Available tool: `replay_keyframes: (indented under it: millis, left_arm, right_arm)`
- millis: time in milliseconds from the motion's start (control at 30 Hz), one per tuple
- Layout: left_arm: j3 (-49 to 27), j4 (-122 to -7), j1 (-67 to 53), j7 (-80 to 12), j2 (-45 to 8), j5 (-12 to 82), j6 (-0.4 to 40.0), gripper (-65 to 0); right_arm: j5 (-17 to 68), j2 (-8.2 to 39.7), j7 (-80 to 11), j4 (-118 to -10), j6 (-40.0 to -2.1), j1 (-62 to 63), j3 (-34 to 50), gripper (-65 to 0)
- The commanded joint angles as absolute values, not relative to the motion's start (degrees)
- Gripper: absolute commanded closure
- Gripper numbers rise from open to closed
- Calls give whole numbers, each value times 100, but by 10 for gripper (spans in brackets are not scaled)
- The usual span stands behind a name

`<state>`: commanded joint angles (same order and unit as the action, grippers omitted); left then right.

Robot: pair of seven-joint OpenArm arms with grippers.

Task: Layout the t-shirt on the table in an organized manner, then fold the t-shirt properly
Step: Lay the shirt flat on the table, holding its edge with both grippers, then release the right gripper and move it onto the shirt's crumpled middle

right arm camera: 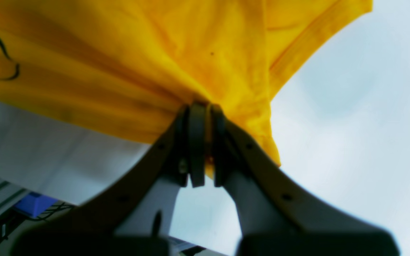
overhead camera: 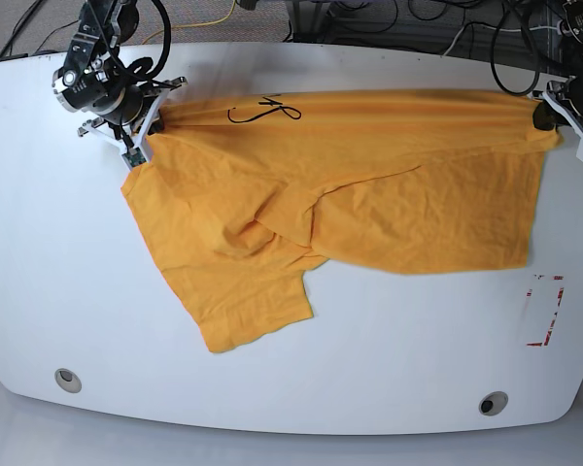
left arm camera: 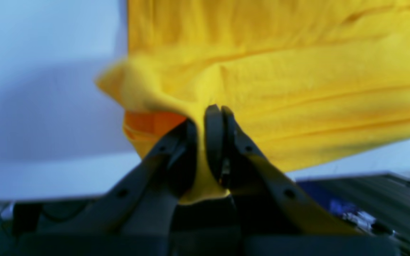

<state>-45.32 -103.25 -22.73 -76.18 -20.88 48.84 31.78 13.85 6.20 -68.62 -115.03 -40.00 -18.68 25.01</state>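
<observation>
The orange-yellow t-shirt (overhead camera: 369, 194) hangs stretched between my two grippers along the far side of the white table (overhead camera: 369, 359), its lower part lying rumpled with a sleeve trailing toward the front left. Black lettering (overhead camera: 262, 110) shows near its top edge. In the base view my right gripper (overhead camera: 154, 121) is at the shirt's far-left corner and my left gripper (overhead camera: 542, 116) at its far-right corner. In the wrist views, the left gripper (left arm camera: 203, 121) is shut on a bunched fold of the t-shirt (left arm camera: 297, 89). The right gripper (right arm camera: 207, 110) is shut on the t-shirt (right arm camera: 119, 53) beside a sleeve hem.
A red rectangular outline (overhead camera: 544, 311) marks the table's right side. Two round grommet holes (overhead camera: 67, 379) (overhead camera: 493, 402) sit near the front edge. Cables (overhead camera: 389, 24) lie beyond the far edge. The table edge (left arm camera: 66, 192) runs close below the left gripper.
</observation>
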Motion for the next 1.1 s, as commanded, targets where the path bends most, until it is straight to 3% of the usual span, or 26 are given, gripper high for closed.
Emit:
replay_keyframes:
  millis: [233, 300, 500, 600, 700, 1100]
  left_arm:
    - [-4488, -10325, -2457, -7618, -2088, 4910, 3178, 0]
    - [-4488, -10325, -2457, -7618, -2088, 4910, 3178, -36]
    - [-4523, -10325, -2466, -7626, -2088, 4901, 3178, -258]
    - [-4523, -10325, -2466, -7626, -2088, 4910, 3178, -319]
    - [-4532, -10325, -2457, -7626, -2097, 4927, 3178, -321]
    - [-4523, -10369, -2281, -7635, -2123, 4936, 3187, -319]
  right_arm:
    - [1376, 611, -6853, -11495, -4000, -1886, 2501, -35]
    - [1376, 611, -6853, -11495, -4000, -1886, 2501, -82]
    - [1402, 611, -6853, -11512, -4000, -1886, 2501, -368]
    - [1429, 611, -6853, -11521, -4000, -1886, 2510, -472]
    - [1429, 602, -6853, -11530, -4000, -1851, 2510, -544]
    - [1402, 4, -6844, -11477, -4000, -690, 2501, -560]
